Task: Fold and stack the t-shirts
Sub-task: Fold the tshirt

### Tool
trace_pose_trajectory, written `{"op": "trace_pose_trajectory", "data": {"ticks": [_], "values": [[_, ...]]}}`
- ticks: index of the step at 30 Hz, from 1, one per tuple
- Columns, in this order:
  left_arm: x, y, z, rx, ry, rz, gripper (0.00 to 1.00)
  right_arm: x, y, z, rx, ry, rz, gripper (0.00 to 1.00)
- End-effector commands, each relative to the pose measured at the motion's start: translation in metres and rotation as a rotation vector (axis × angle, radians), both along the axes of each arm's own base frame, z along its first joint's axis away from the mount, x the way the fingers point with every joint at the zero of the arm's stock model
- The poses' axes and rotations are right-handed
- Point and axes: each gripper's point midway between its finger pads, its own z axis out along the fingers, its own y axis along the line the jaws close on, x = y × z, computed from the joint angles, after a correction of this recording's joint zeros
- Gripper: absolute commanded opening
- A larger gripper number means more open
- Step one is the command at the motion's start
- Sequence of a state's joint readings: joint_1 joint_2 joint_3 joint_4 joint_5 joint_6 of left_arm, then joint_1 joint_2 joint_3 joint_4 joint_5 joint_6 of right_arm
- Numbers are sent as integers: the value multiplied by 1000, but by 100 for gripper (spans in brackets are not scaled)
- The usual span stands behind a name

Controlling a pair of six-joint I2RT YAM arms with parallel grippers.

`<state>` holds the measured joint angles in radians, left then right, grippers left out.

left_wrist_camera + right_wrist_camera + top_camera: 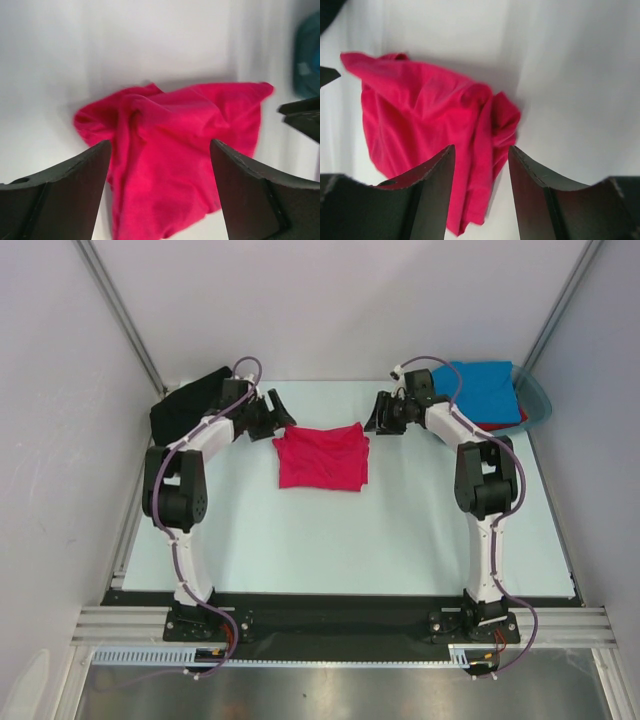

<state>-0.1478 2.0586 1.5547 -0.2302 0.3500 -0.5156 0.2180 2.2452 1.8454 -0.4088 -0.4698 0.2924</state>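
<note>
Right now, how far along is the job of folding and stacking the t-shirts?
Done: the crimson-pink shirt lies folded mid-table. In hand: nothing; the left fingers and the right fingers stand open near its far corners, holding no cloth. To do: the black shirt lies apart at far left, the blue shirt sits over the red shirt in the teal tub, and nothing tops the folded one.

Entry: robotics lab test cell. We record as evidence: white panel walls (330, 300) ahead of, and to the outer side of, the left gripper (268, 412) and the right gripper (385, 412). Bare aluminium posts (118, 315) at the corners beyond both grippers. A pale tabletop (330, 540) beneath them. An aluminium extrusion rail (120, 625) well back from the grippers, carrying the bolted arm bases (195, 622). A slotted cable duct (140, 655) just behind that rail. Purple cables (181, 565) running along each arm.
</note>
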Motion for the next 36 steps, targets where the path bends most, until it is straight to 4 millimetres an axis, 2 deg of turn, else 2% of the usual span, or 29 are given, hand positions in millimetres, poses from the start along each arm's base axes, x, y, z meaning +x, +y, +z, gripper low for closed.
{"op": "trace_pose_trajectory", "data": {"ticks": [1, 5, 10, 11, 12, 14, 15, 16, 18, 19, 23, 29, 30, 32, 33, 35, 36], "values": [[-10, -32, 67, -149, -159, -122, 86, -16, 20, 50, 7, -116, 48, 52], [-18, -49, 69, -171, -168, -175, 87, -29, 30, 43, -9, -100, 77, 52], [-18, -82, 81, -283, -201, -303, 86, -28, 40, 46, -10, -106, 88, 51], [-17, -87, 80, -312, -179, -309, 86, -23, 42, 52, 12, -116, 91, 50], [-11, -91, 70, -332, -151, -315, 86, -22, 44, 39, 22, -84, 97, 49], [-12, -96, 64, -374, -105, -322, 85, -17, 49, 41, 67, -56, 110, 43], [-10, -98, 62, -384, -107, -327, 84, -16, 51, 38, 74, -48, 115, 41], [-10, -99, 52, -389, -75, -321, 84, -13, 53, 32, 85, -41, 112, 37], [-9, -100, 49, -392, -63, -328, 83, -12, 58, 30, 109, -34, 123, 32], [-9, -100, 40, -389, -40, -330, 83, -11, 61, 23, 120, -14, 125, 26], [-13, -102, 29, -380, 20, -345, 81, -8, 69, 19, 154, 7, 147, 19], [-17, -105, 30, -378, 4, -382, 80, -9, 75, 12, 166, 10, 162, 16], [-13, -106, 26, -382, 2, -380, 80, -8, 75, 3, 166, 27, 158, 16], [-8, -109, 24, -396, 1, -388, 81, 0, 74, 3, 170, 25, 150, 16], [0, -111, 17, -399, 10, -387, 80, 2, 73, -7, 166, 41, 143, 16], [7, -112, 8, -397, 28, -382, 81, 11, 72, -6, 159, 29, 132, 16], [14, -113, 10, -397, 24, -381, 80, 15, 69, -14, 154, 38, 121, 16]]}}
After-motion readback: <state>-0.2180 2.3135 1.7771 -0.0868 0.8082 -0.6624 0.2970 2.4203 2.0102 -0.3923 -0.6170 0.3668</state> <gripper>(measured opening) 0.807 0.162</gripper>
